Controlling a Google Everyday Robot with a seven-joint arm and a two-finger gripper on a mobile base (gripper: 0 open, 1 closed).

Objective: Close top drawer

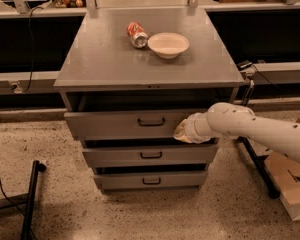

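Speckled stone floor (55, 214) ran under a grey bench (105, 59), whose flat top carried a red can (137, 34) lying on its side, just beside a pale bowl (168, 44). Below the top we saw the top drawer (115, 124) standing a little way out, with a dark gap showing above its front panel, so we judged the closing unfinished. Two shallower drawers (150, 155) sat beneath it, each also slightly forward. The white arm (260, 131) reached in from the right, and the tool (182, 132) rested against the drawer's front panel, to the right of the small dark handle (151, 121) and near the panel's right end. We could not tell whether the tool was open or closed; it appeared to press on the panel, not grip anything. Our main worry was that off-centre contact: a push so far to the right might skew the drawer in its runners and jam it short of shut. The tool might also slide off the panel's right edge. A hard final shove could jolt the bench and set the can rolling toward the bowl or the edge.
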